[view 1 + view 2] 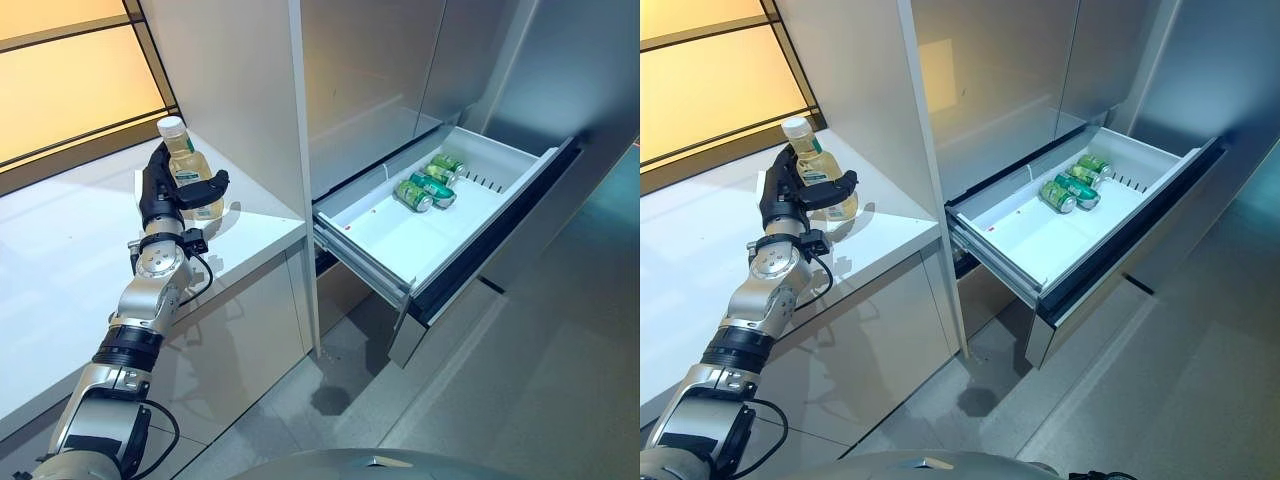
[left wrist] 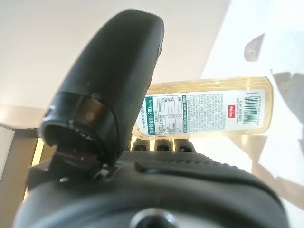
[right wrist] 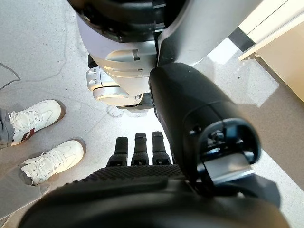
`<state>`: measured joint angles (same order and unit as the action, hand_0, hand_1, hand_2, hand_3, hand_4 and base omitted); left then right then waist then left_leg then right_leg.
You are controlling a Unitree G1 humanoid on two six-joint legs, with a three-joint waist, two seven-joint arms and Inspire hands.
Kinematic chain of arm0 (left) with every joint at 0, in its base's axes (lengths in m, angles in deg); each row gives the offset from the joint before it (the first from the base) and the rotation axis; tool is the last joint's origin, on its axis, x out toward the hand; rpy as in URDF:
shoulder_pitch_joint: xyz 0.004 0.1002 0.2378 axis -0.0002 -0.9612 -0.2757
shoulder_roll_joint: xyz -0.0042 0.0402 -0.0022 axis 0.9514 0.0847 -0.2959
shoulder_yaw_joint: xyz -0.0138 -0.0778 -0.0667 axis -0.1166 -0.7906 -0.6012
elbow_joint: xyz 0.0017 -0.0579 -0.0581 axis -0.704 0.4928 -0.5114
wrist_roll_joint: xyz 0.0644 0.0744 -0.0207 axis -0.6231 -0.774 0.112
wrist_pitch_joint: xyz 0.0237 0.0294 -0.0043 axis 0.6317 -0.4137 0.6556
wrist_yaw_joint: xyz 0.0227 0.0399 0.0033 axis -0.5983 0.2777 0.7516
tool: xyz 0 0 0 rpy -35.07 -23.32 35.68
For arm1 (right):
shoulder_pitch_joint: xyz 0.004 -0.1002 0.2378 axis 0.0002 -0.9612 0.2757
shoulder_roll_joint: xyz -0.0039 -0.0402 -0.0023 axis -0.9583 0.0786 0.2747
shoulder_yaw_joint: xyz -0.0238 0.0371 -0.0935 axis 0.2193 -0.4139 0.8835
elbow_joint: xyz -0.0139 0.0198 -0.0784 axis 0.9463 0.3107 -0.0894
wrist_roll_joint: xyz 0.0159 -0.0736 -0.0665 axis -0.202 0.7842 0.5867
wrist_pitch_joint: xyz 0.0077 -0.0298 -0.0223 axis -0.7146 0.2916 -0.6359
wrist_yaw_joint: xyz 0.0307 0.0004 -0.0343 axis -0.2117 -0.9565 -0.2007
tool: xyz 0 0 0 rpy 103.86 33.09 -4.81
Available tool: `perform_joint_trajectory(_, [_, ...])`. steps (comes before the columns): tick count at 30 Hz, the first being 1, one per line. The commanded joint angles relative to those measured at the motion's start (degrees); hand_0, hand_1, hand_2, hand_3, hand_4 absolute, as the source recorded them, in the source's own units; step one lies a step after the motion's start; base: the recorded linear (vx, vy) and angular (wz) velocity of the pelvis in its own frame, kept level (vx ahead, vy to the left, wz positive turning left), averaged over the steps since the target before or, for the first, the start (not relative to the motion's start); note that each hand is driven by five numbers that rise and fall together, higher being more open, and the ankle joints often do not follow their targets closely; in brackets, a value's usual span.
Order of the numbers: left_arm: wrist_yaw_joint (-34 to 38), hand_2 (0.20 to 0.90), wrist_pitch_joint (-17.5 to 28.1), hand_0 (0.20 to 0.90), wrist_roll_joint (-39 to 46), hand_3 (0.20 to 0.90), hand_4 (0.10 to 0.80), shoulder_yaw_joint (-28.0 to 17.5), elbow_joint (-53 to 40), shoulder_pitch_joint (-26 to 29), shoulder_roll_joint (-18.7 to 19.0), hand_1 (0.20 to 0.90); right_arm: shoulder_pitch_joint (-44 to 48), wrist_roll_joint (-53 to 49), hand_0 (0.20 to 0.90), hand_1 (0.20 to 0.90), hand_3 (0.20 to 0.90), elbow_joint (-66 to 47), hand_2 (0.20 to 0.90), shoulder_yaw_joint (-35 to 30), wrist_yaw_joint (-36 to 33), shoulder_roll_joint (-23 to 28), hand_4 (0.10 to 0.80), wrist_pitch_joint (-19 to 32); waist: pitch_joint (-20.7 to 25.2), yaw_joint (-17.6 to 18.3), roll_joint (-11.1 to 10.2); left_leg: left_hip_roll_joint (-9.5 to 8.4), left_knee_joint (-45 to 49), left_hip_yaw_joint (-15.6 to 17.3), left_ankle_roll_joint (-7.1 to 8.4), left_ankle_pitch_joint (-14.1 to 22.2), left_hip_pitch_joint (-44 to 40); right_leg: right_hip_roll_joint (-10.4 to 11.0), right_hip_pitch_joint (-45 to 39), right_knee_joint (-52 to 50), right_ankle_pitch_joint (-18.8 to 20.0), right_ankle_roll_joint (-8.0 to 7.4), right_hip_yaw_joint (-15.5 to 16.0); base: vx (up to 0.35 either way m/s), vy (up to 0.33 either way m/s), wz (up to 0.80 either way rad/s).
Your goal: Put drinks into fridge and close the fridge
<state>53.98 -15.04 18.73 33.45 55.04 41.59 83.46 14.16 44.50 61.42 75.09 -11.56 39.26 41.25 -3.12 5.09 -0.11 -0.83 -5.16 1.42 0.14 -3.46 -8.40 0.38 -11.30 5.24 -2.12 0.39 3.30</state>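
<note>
On counter (image 1: 60,260): left hand (image 1: 165,195) at pale-yellow, white-capped bottle (image 1: 190,165).

The bottle (image 2: 209,111) in the left wrist view carries a white label with a green band, a printed table, small lines of text and a barcode — the figure "280" can be made out on the band. The rest is too small to read.

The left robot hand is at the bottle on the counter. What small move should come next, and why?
Probably close the fingers firmly and lift the bottle straight up. The left robot hand is at it on the counter with fingers still spread, and the fridge drawer stands open with cans inside.
</note>
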Motion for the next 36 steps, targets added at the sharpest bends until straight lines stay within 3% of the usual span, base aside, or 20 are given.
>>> perform_joint_trajectory(1, [0.5,0.900,7.4,0.900,-2.4,0.900,0.800,0.5,4.8,14.8,0.7,0.900,0.8,-1.5,0.900,0.900,0.900,2.0,0.900,2.3,1.3,0.0,0.800,0.2,2.9,-0.2,0.7,-2.13,0.2,-2.2,-1.39,6.7,-1.5,-0.4,3.8,-2.1,1.6,-3.98,-1.9,0.000,0.000,0.00])
perform_joint_trajectory(4, [0.5,0.900,7.5,0.900,-1.1,0.900,0.800,0.8,5.6,14.9,0.2,0.900,0.7,-1.3,0.900,0.900,0.900,2.1,0.900,2.4,1.4,0.1,0.800,0.4,3.0,-0.1,0.7,-2.19,0.2,-2.1,-1.46,6.8,-1.6,-0.4,3.7,-2.0,1.5,-3.97,-2.1,0.005,-0.003,-0.01])
perform_joint_trajectory(5, [0.3,0.693,7.6,0.693,-0.4,0.658,0.558,0.7,5.9,14.9,0.1,0.693,0.7,-1.3,0.900,0.900,0.900,2.1,0.900,2.4,1.4,0.1,0.800,0.4,3.0,0.0,0.7,-2.17,0.3,-2.1,-1.45,6.8,-1.6,-0.4,3.7,-2.1,1.5,-3.97,-2.2,0.010,-0.007,-0.03])
perform_joint_trajectory(6, [0.2,0.629,7.8,0.629,-0.4,0.584,0.484,0.7,6.1,15.0,0.0,0.629,0.7,-1.3,0.900,0.900,0.900,2.1,0.900,2.4,1.5,0.1,0.800,0.4,3.0,0.0,0.7,-2.16,0.3,-2.1,-1.45,6.8,-1.6,-0.4,3.7,-2.1,1.5,-3.97,-2.2,0.000,0.000,0.00])
perform_joint_trajectory(7, [0.0,0.509,8.4,0.509,0.1,0.444,0.344,0.7,6.8,15.0,-0.3,0.509,0.7,-1.2,0.900,0.900,0.900,2.1,0.900,2.4,1.5,0.1,0.800,0.4,3.0,0.1,0.7,-2.15,0.2,-2.1,-1.44,6.8,-1.7,-0.5,3.7,-2.0,1.6,-3.99,-2.3,0.010,-0.004,-0.03])
perform_joint_trajectory(8, [-0.1,0.462,8.9,0.462,1.1,0.389,0.289,0.6,7.2,15.1,-0.6,0.462,0.7,-1.1,0.900,0.900,0.900,2.1,0.900,2.5,1.5,0.1,0.800,0.4,3.0,0.2,0.7,-2.16,0.2,-2.1,-1.45,6.8,-1.7,-0.5,3.7,-2.0,1.6,-3.98,-2.4,0.014,-0.006,-0.06])
perform_joint_trajectory(9, [-0.3,0.300,9.3,0.300,1.9,0.200,0.100,0.5,7.6,15.2,-1.0,0.300,0.7,-1.0,0.900,0.900,0.900,2.1,0.900,2.6,1.5,0.0,0.800,0.4,3.1,0.3,0.7,-2.18,0.2,-2.1,-1.44,6.8,-1.7,-0.6,3.7,-2.0,1.6,-3.96,-2.6,0.009,-0.004,-0.07])
perform_joint_trajectory(22, [-1.7,0.300,13.3,0.300,4.6,0.200,0.100,-0.3,7.4,15.2,-2.5,0.300,0.7,-0.8,0.900,0.900,0.900,1.5,0.900,2.7,0.2,0.2,0.800,1.4,3.4,0.5,0.7,-2.11,0.2,-2.0,-1.29,6.7,-1.5,-0.7,3.9,-1.9,1.8,-4.01,-2.7,-0.001,-0.001,-0.02])
perform_joint_trajectory(27, [-2.2,0.300,14.7,0.300,4.3,0.200,0.100,-0.5,6.7,15.1,-2.2,0.300,0.7,4.9,0.900,0.900,0.900,1.6,0.900,3.7,0.9,0.8,0.800,2.4,3.4,0.3,0.6,-2.12,0.2,-1.9,-1.25,6.7,-1.4,-0.5,3.8,-1.6,1.9,-4.12,-2.5,-0.025,-0.006,-0.03])
perform_joint_trajectory(36, [-3.3,0.300,12.0,0.300,3.4,0.200,0.100,0.6,-4.2,14.3,-0.7,0.300,3.5,18.3,0.900,0.900,0.900,-7.3,0.900,14.8,6.7,2.5,0.800,7.8,2.9,-1.9,0.4,-2.27,0.2,-3.7,-0.96,6.2,-0.7,0.0,3.5,-1.3,1.9,-3.97,-0.5,-0.053,-0.006,0.02])
